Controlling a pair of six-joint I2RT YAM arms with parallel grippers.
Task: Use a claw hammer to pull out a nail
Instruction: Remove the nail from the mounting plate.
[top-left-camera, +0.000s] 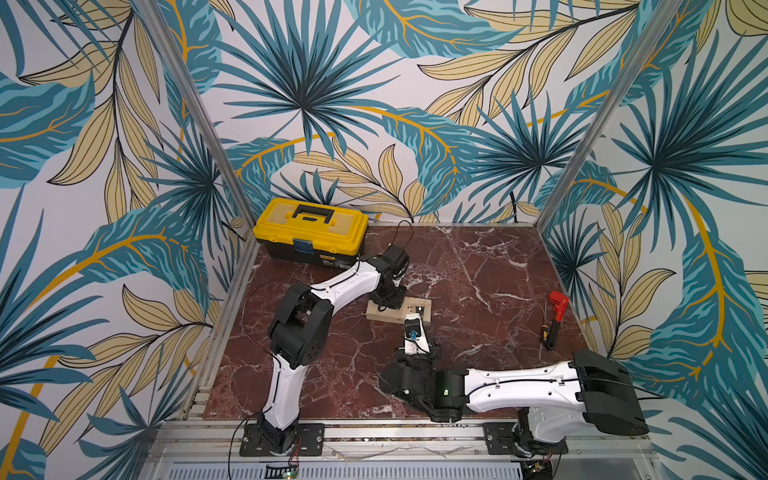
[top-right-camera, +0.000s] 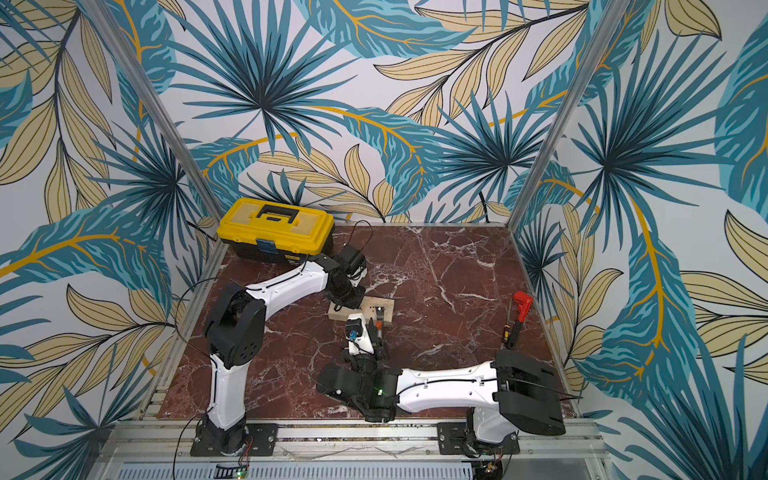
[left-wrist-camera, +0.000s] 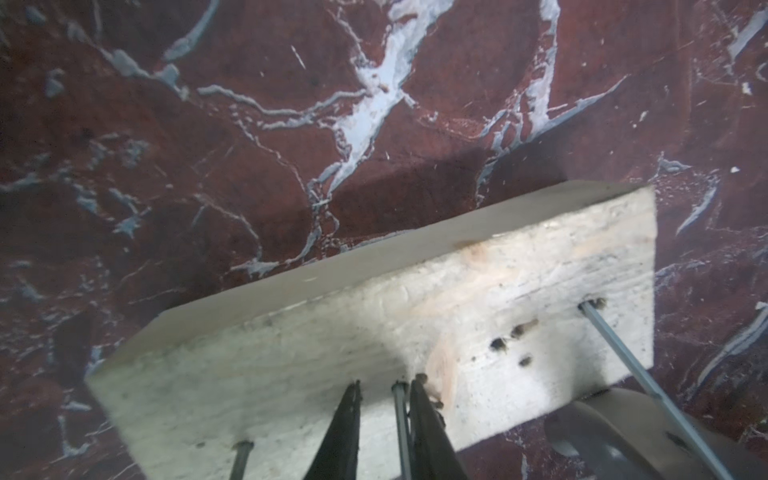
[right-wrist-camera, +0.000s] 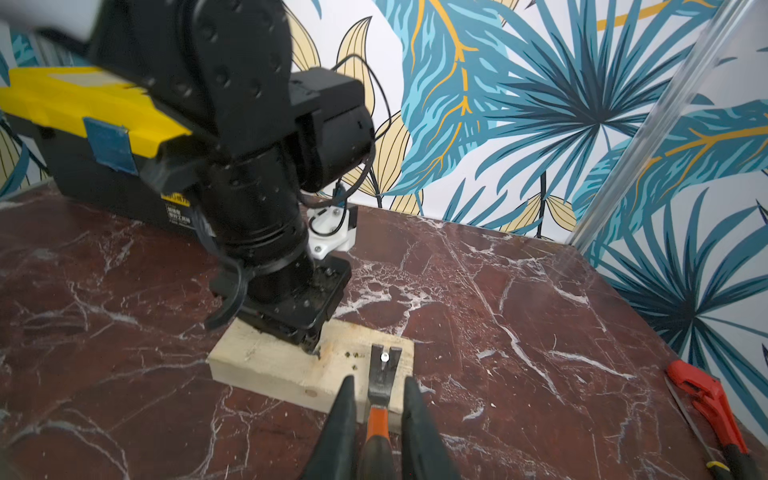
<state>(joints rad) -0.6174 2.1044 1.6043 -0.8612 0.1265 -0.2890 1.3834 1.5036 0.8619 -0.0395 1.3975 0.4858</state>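
Right wrist view: the right gripper (right-wrist-camera: 379, 380) points forward, low over the table (right-wrist-camera: 519, 291), its two black fingers (right-wrist-camera: 345, 415) clamped on the shaft of the claw hammer (right-wrist-camera: 378, 419). The orange part of the shaft sits between the fingers. The silver head lies beyond the fingertips, on the right end of the wooden block (right-wrist-camera: 270, 361), with the forked claw set around the nail (right-wrist-camera: 384, 356) (the nail's bright head shows in the slot). The nail stands in the block.

Left wrist view: the left gripper (left-wrist-camera: 387, 382) points down at the block's top face, both fingertips touching the wood. Its fingers stand a little apart and are clamped on nothing. A second nail (left-wrist-camera: 400, 415) rises in the gap, just beside one finger.

In both top views the left arm (top-left-camera: 291, 332) climbs from its base at the near edge, folds at a raised elbow and reaches forward. Its wrist is turned down over the block, to the left of the hammer head. The right arm (top-left-camera: 519, 386) lies low, with the forearm running along the near edge toward the robot's left and the wrist bent so that the gripper faces away toward the block. A yellow toolbox (top-left-camera: 309, 226) sits in the far left corner, well apart from the block. A red-headed tool (top-left-camera: 557, 305) lies near the right wall.
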